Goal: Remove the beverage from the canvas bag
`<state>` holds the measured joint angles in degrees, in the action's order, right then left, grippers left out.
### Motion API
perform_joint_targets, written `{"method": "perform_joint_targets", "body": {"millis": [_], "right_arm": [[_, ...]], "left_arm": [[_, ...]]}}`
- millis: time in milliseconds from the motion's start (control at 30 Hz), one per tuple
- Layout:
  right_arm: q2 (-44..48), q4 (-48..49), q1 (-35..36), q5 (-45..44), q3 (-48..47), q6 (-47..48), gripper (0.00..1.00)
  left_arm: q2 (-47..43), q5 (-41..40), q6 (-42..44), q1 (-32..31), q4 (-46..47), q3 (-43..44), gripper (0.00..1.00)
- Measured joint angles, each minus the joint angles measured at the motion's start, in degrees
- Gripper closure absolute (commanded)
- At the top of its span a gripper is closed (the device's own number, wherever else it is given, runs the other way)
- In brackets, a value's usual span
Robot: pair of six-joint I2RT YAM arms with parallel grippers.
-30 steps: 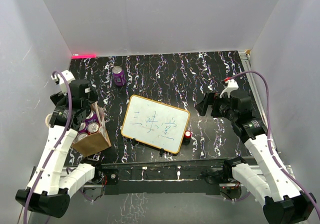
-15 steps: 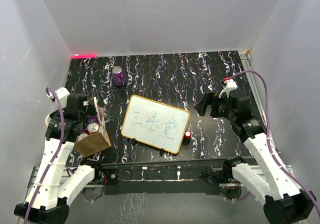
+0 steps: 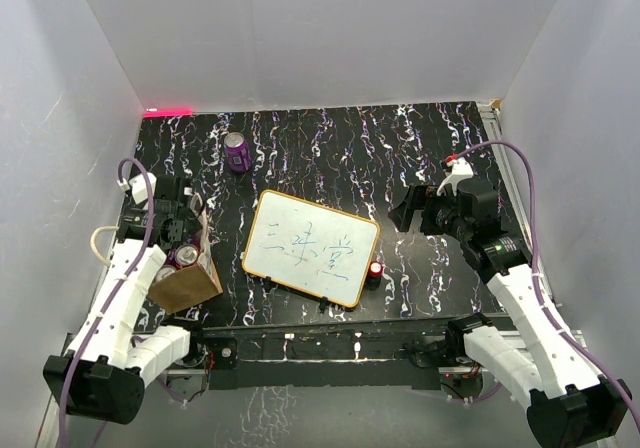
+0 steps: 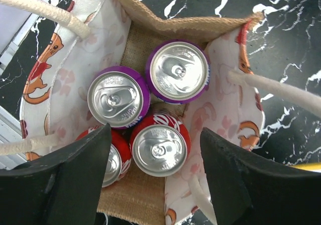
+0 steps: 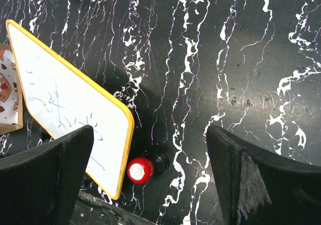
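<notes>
The canvas bag [image 3: 188, 284] stands at the table's near left, tan outside and printed cream lining [image 4: 220, 109] inside, with its cream rope handles spread. Upright in it are two purple cans [image 4: 179, 72] [image 4: 119, 97] and two red cans [image 4: 159, 149] [image 4: 114, 163]. My left gripper [image 4: 155, 134] hangs over the bag's mouth [image 3: 176, 232], open. Its fingers straddle the nearer red can, and a gap shows on the right side. My right gripper [image 5: 150, 134] is open above bare table at the right [image 3: 405, 208].
A white board with a yellow wood frame [image 3: 310, 248] lies mid-table, and a red-capped black bottle [image 3: 375, 270] stands at its right corner. A third purple can [image 3: 237, 152] stands on the table at the back left. White walls enclose the table.
My left gripper has swung over the bag's mouth and come down toward the cans, and its jaws have narrowed. The right arm has not moved.
</notes>
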<state>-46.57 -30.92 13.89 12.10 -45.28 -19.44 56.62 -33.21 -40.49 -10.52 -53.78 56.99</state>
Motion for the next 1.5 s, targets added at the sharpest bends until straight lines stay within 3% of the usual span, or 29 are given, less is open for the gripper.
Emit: {"method": "perform_joint_targets", "body": {"millis": [100, 233, 467, 700, 1000, 1500], "right_arm": [[0.00, 0.00, 0.04, -0.02, 0.00, 0.02, 0.02], [0.00, 0.00, 0.26, 0.00, 0.00, 0.00, 0.02], [0.00, 0.00, 0.31, 0.00, 0.00, 0.02, 0.02], [0.09, -0.02, 0.33, -0.17, 0.00, 0.02, 0.02], [0.09, 0.00, 0.48, 0.02, 0.00, 0.00, 0.02], [1.38, 0.55, 3.43, 0.28, 0.09, 0.00, 0.02]], "left_arm": [[0.46, 1.90, 1.29, 4.07, 2.10, -1.55, 0.41], [0.42, 6.78, 3.96, 10.54, 5.88, -3.06, 0.42], [5.38, 12.04, 7.06, 11.82, 10.95, -2.78, 0.47], [7.13, 16.96, 19.06, 11.93, 15.96, -2.49, 0.34], [9.03, 19.28, 31.87, 11.93, 17.40, -3.65, 0.34], [15.82, 19.74, 38.56, 12.72, 17.70, -3.02, 0.15]]}}
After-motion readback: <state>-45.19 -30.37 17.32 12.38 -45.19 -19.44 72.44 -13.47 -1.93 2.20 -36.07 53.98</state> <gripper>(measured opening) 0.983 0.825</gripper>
